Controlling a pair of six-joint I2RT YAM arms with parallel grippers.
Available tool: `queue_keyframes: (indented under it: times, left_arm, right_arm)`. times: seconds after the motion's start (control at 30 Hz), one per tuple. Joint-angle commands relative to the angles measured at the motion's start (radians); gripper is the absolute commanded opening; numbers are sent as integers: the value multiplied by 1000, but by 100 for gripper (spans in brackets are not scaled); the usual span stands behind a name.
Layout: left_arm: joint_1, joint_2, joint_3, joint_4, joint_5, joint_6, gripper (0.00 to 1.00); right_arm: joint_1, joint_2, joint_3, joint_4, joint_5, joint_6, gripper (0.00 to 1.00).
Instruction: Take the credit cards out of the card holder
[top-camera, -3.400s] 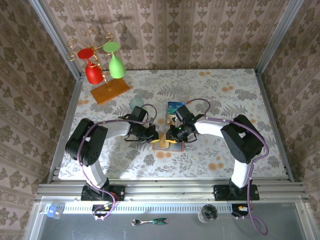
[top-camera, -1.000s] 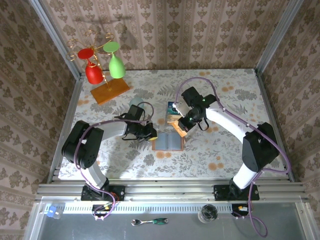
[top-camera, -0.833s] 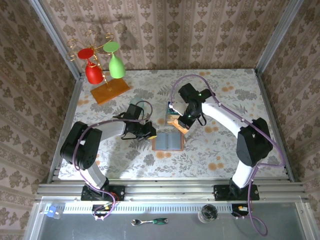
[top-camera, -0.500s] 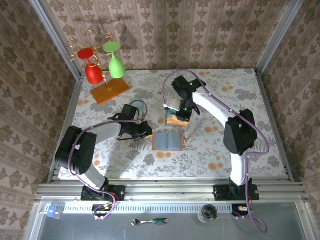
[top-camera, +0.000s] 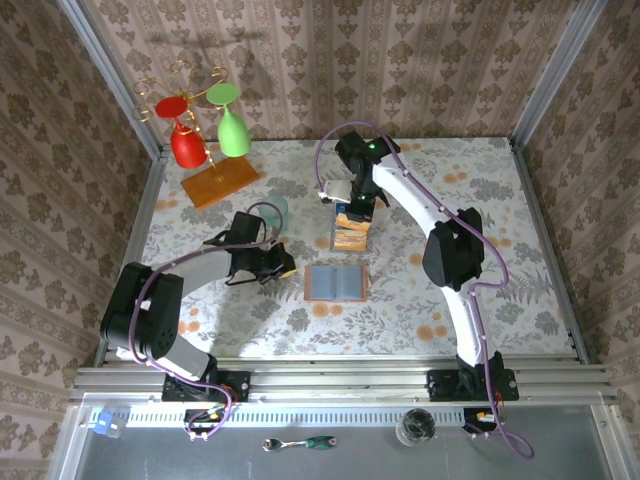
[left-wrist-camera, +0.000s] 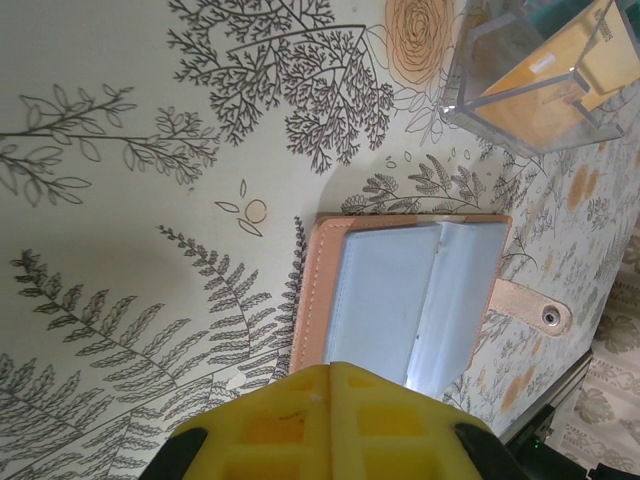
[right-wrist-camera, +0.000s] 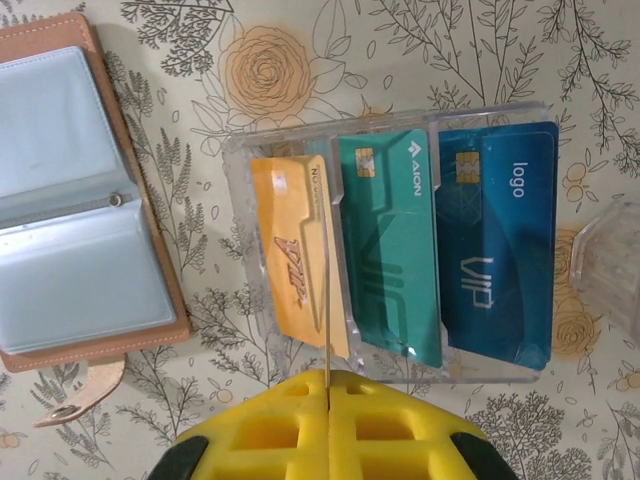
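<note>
Right wrist view looks straight down on the credit cards (right-wrist-camera: 390, 240). Three of them lie flat side by side in the clear plastic box (right-wrist-camera: 390, 112), one to a compartment. A yellow-orange card (right-wrist-camera: 285, 265) is in the compartment nearest the card holder (right-wrist-camera: 80, 200), a teal card (right-wrist-camera: 385, 300) in the middle one, and a blue card (right-wrist-camera: 500, 250) in the farthest. A fourth, an orange-tan card (right-wrist-camera: 320, 250), shows edge-on over the divider between the yellow-orange and teal ones. Its near end is pinched in the closed jaws of the right gripper (right-wrist-camera: 328, 388). Whether its far end touches the box I cannot tell.

The card holder lies open and flat just beside the box, apart from it. Its grey-blue pockets face up, plain and smooth inside the brown border, and its snap strap (right-wrist-camera: 75, 395) sticks out from one side.

From the top external view the holder sits near the middle of the worktop (top-camera: 450, 190), a little toward the near edge. The box is just beyond it toward the far edge, under the right arm.

The left gripper (left-wrist-camera: 330, 372) hangs beside the holder on the side toward the worktop's left edge, with its yellow fingers pressed together on nothing.

At the far left corner stands a wooden rack (top-camera: 220, 183) with a red glass (top-camera: 186, 143) and a green glass (top-camera: 233, 130) hung upside down.
</note>
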Motion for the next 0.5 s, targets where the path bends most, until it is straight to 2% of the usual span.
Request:
queue_keyframes:
  times: [0.0,0.2,0.47]
  left_arm:
    - [13,-32,-16,-23,-9,-6,7]
    - [21,-64,-40,-33,-20,-11,7]
    - [37,-113,-57,-79,-47,11,10]
  right_arm:
    - [-6,38,39,-74,7,-38,0]
    - [-13,64,33,-62,9,-38,1]
    - [-15,59,11,-15,7,-13,12]
